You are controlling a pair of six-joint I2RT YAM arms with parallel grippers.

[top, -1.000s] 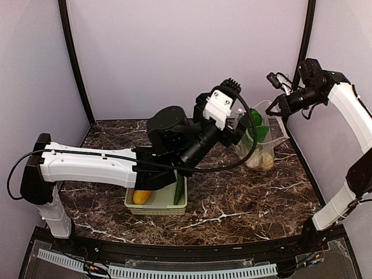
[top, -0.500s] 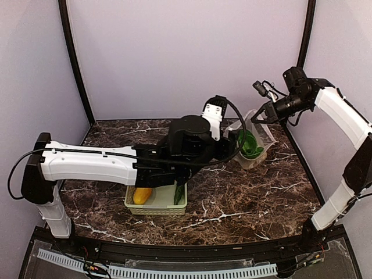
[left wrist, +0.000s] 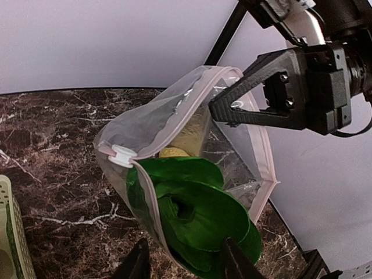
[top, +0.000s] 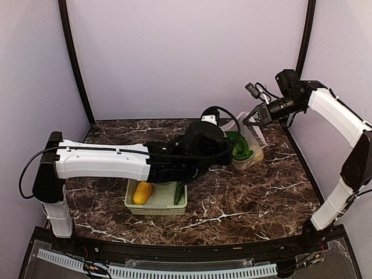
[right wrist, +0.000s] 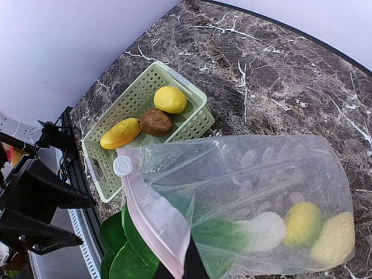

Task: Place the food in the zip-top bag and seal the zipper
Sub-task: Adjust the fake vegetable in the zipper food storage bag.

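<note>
The right hand (top: 249,119) is closed on the zipper (right wrist: 154,215) edge of the zip-top bag (right wrist: 244,174), holding its mouth up while the bottom rests on the worktop (right wrist: 279,75). The white slider tab (right wrist: 122,165) sits at one end of the strip. The bok choy (left wrist: 192,203) lies white-end-first inside the bag, with its green leaves spilling out of the mouth, and two yellow fruits (right wrist: 302,224) sit at the bottom. The left hand (left wrist: 186,261) has its fingers apart just short of the leaves. They do not press on them. The green basket (right wrist: 192,125) nearby holds a lemon (right wrist: 170,99), a potato (right wrist: 156,122) and the corn (right wrist: 120,133).
</note>
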